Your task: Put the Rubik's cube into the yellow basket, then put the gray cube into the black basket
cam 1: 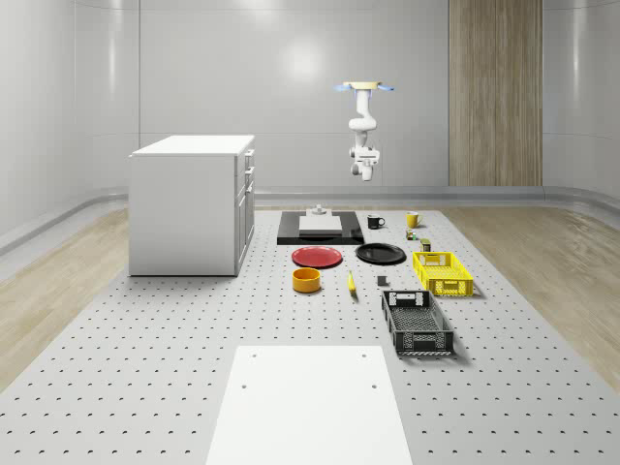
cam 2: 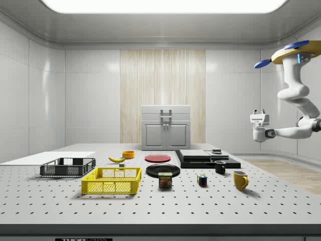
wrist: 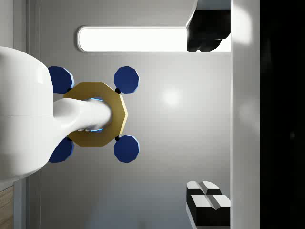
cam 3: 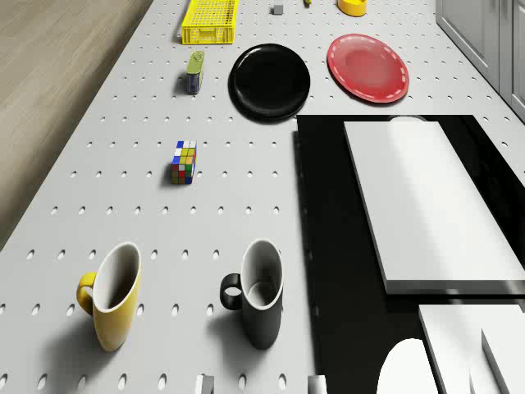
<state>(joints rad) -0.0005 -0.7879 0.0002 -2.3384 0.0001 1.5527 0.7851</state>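
Observation:
The Rubik's cube (cam 3: 184, 162) (cam 2: 201, 180) stands on the perforated table between the mugs and a tin can. The yellow basket (cam 1: 450, 289) (cam 2: 110, 187) (cam 3: 210, 33) lies further along that side. The black basket (cam 1: 423, 341) (cam 2: 67, 168) comes after it, nearer the white sheet. A small gray cube (cam 1: 383, 282) (cam 3: 278, 9) sits on the table beside the yellow basket. The drone (cam 1: 365, 87) (cam 2: 296, 52) hovers high past the table's far end. My gripper (cam 2: 259, 112) (cam 1: 365, 167) hangs well above the mugs, pointing upward, open and holding nothing.
A yellow mug (cam 3: 111, 300) and a black mug (cam 3: 258, 295) stand below the drone. A black slab (cam 3: 328, 246) carries white blocks. Black plate (cam 3: 269, 80), red plate (cam 3: 367, 67), orange bowl (cam 1: 307, 280), banana (cam 1: 352, 283), tin can (cam 3: 194, 72) and a white cabinet (cam 1: 189, 203) stand around.

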